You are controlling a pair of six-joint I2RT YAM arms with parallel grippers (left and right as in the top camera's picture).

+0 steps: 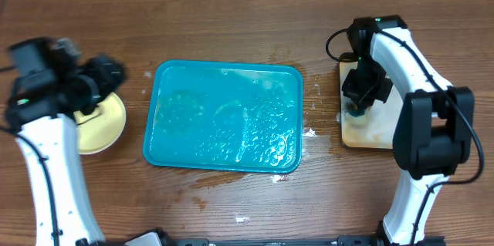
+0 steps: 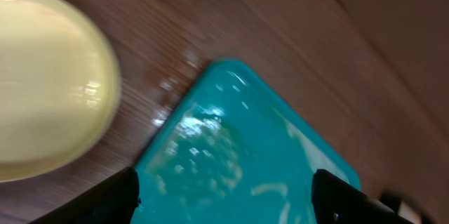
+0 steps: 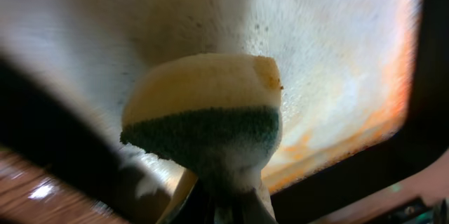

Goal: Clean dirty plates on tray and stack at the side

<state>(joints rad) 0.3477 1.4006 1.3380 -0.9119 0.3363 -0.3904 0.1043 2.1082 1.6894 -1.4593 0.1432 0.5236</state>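
Reads as wrap-up: no plates on teal tray [image 1: 224, 153], just a pale yellow plate [image 1: 104, 126] on counter [image 1: 231, 200] left of it, beneath left hand [image 1: 108, 72], spread and empty. Right hand [image 1: 359, 106] gripping sponge [image 3: 203, 112] over small black-rimmed tray [image 1: 369, 134]. Next, likely: release sponge there, pull both arms clear.

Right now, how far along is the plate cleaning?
Done: the wet teal tray holds no plates; a pale yellow plate lies at its left. In hand: the right gripper holds the sponge over the stained tray; the left gripper is open. Left: unclear; any plates under the yellow one are hidden.
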